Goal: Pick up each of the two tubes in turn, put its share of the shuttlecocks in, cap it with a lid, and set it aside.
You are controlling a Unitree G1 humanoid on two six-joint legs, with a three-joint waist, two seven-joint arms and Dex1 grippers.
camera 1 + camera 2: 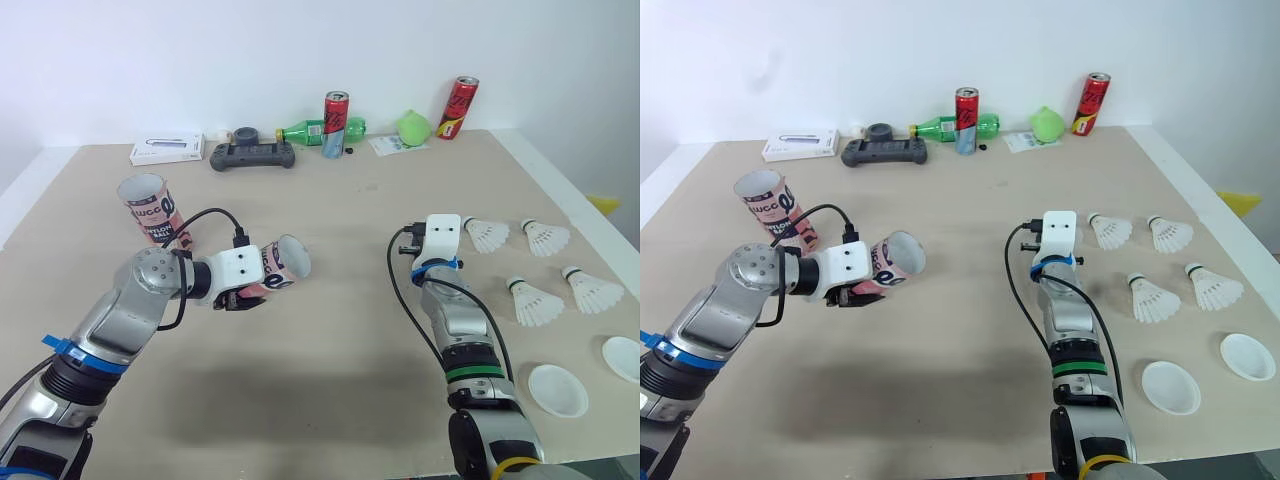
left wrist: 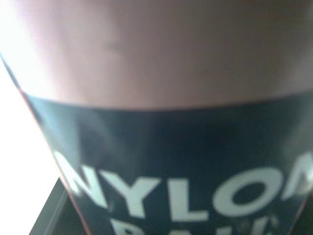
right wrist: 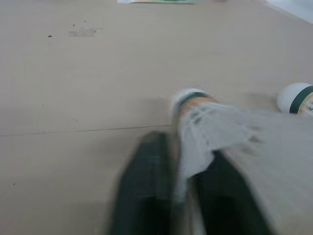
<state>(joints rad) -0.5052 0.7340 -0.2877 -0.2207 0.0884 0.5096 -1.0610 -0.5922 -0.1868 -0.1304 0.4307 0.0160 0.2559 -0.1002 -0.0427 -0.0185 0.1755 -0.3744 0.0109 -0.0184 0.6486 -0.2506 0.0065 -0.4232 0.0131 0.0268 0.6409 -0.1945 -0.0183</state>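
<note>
My left gripper (image 1: 243, 296) is shut on a pink and black tube (image 1: 277, 264), holding it above the table on its side with the open mouth to the right. Its label (image 2: 186, 191) fills the left wrist view. The second tube (image 1: 150, 207) stands tilted at the far left. My right gripper (image 3: 188, 181) has its fingers (image 3: 146, 191) closed on the skirt of a white shuttlecock (image 3: 205, 127), the leftmost one (image 1: 486, 235) of several lying on the right. Two white lids (image 1: 557, 389) (image 1: 622, 357) lie near the front right edge.
Along the back edge stand a white box (image 1: 167, 149), a grey controller (image 1: 252, 154), a green bottle (image 1: 310, 131), two cans (image 1: 335, 124) (image 1: 457, 107) and a green object (image 1: 412, 126). The table edge (image 1: 560, 190) runs close on the right.
</note>
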